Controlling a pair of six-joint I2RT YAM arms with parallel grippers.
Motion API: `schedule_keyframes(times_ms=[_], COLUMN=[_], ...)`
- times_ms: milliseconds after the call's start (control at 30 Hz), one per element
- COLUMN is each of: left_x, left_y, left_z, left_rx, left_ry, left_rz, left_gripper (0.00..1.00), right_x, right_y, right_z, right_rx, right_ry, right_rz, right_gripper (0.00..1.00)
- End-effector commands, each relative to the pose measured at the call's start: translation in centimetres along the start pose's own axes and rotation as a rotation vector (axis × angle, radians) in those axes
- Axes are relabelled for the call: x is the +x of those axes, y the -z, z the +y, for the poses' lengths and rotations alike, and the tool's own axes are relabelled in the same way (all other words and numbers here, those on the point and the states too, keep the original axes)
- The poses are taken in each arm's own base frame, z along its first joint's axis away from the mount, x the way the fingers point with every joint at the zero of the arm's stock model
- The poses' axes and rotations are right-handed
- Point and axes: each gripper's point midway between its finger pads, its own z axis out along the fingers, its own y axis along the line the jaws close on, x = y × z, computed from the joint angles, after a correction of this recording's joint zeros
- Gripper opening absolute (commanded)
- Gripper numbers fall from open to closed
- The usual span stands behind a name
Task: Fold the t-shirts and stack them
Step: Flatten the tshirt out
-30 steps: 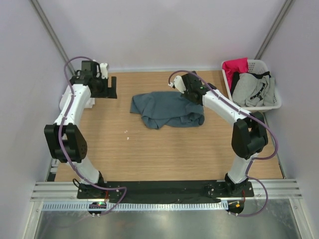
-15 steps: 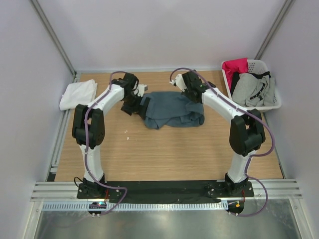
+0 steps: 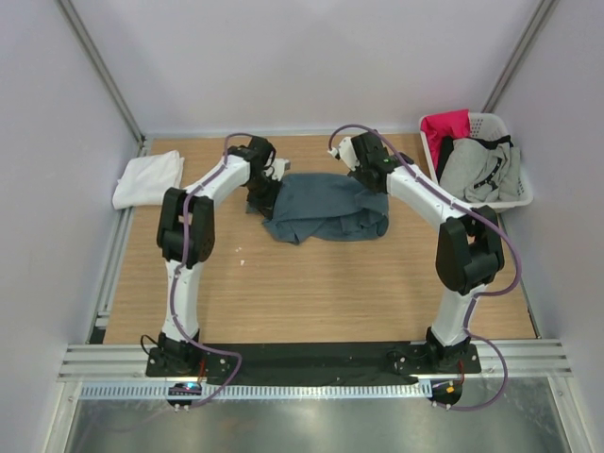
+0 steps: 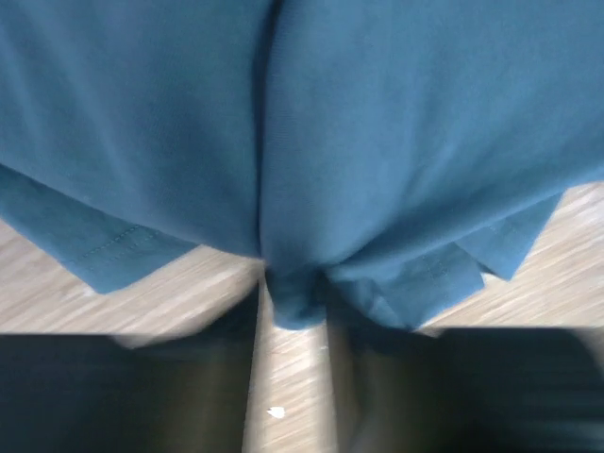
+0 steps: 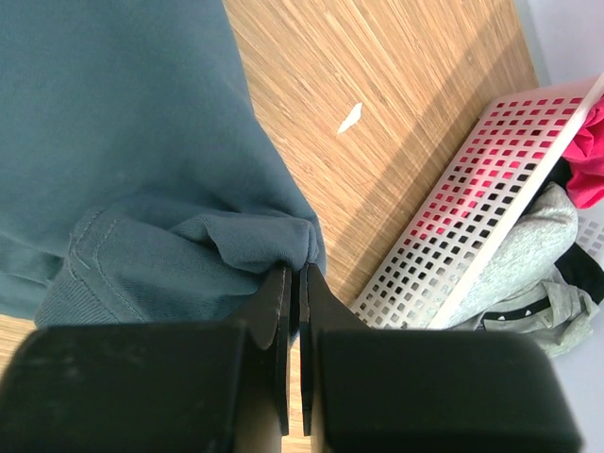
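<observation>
White tee (image 3: pixel 148 179) looks folded at the far-left corner, so 1 seems done; blue tee (image 3: pixel 326 208) lies crumpled mid-table, unfolded; right gripper (image 5: pixel 294 283) pinches its edge; left gripper (image 4: pixel 293 326) straddles its hem, grip unclear; stacking remains.

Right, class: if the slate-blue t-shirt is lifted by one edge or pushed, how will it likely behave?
Probably floppy: the slate-blue t-shirt lies in soft folds and bunches at the right gripper. Lifted by an edge, it would likely sag and trail. Pushed over the table, it should wrinkle, not roll or tip.
</observation>
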Motion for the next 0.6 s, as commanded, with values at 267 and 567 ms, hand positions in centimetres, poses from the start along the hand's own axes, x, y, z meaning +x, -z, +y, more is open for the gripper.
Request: schedule_keyframes(times_ms=[267,567], left_x=[-2.5,-0.3], left_y=[14.1,30.9], left_z=[0.6,-1.9], left_rx=[-0.225,-0.406], left_ry=[-0.148,-0.307], left_rz=[-0.292,-0.670], left_gripper=[0.00,0.00], right_x=[-2.5,-4.1], right_y=[5.7,25.2], right_z=[-4.4,-6.7], right_rx=[0.095,0.031], right_ry=[-0.135,-0.254], right_rz=[-0.151,-0.646], right_gripper=[0.01,0.01])
